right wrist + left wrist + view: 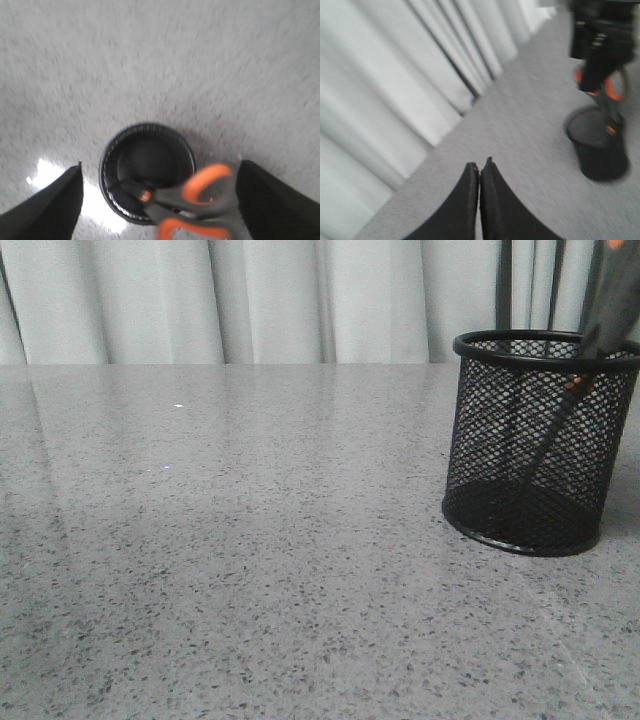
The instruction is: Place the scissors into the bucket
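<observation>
The black wire-mesh bucket stands upright at the right of the table. The scissors stand blades down inside it, with the blurred handles leaning out over the rim at the back right. In the right wrist view the bucket lies straight below, and the grey and orange handles of the scissors are blurred above its rim. My right gripper is open wide, a finger on each side of the bucket, the handles close to one finger. My left gripper is shut and empty, far from the bucket.
The grey speckled table stretches left of the bucket. A pale curtain hangs along the table's far edge. In the left wrist view the right arm hangs over the bucket.
</observation>
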You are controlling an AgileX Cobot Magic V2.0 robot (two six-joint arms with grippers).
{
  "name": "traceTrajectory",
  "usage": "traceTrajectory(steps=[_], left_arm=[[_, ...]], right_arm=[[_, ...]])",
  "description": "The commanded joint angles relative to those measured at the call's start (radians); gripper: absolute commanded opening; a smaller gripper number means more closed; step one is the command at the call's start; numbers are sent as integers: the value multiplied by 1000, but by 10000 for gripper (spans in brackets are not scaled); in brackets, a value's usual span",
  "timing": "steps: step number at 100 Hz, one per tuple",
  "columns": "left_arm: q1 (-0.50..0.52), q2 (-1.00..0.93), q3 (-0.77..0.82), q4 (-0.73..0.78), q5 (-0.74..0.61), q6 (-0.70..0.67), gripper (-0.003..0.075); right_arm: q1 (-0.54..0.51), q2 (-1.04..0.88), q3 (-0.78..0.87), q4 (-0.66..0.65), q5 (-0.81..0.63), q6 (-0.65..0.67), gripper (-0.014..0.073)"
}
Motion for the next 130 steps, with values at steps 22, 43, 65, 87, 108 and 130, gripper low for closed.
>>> traceTrajectory(steps=[22,43,65,87,108,130], left_arm=[[-6,-87,198,-3,-506,-256,-21],[-6,-256,608,-66,-921,-279,-21],[-6,-353,824,-121,-991,-279,-21],[-6,-354,862,-123,-974,-279,-21],[-6,-354,862,-123,-958,-279,-21],[-6,-354,862,-123,-958,-277,-21]], right_arm=[[-7,-186,-74,-28,-44,-5,269],[-7,-470,230,-29,-270,-2,-61],[-7,-824,737,-39,-664,-2,-62],[-7,-1076,1073,-51,-1016,-2,-62],[-7,-1153,1127,-51,-1080,-2,-65],[-7,-1153,1127,-51,-1079,-2,-65]])
